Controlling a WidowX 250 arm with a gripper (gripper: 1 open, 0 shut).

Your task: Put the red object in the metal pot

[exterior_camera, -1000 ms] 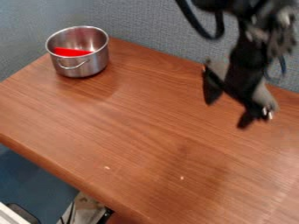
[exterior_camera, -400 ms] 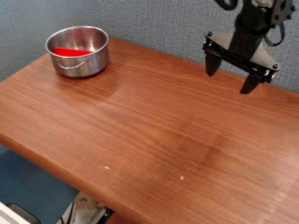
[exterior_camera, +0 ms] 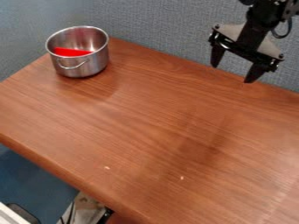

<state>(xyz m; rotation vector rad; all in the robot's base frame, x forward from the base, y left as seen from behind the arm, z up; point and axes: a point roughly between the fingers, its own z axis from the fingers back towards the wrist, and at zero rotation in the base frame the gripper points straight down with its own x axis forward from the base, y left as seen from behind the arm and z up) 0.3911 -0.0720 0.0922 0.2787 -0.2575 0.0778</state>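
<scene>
We see the small bright red object (exterior_camera: 73, 52) already lying inside the shiny round metal pot (exterior_camera: 79, 51) at the far left corner of the brown wooden table (exterior_camera: 140, 131). Our black hand (exterior_camera: 239, 68) hangs well apart at the right edge, fingers spread wide, holding nothing.

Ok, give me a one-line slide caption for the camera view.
Small red object lies inside the shiny round metal pot on the wooden table; open black hand hovers far right.
</scene>
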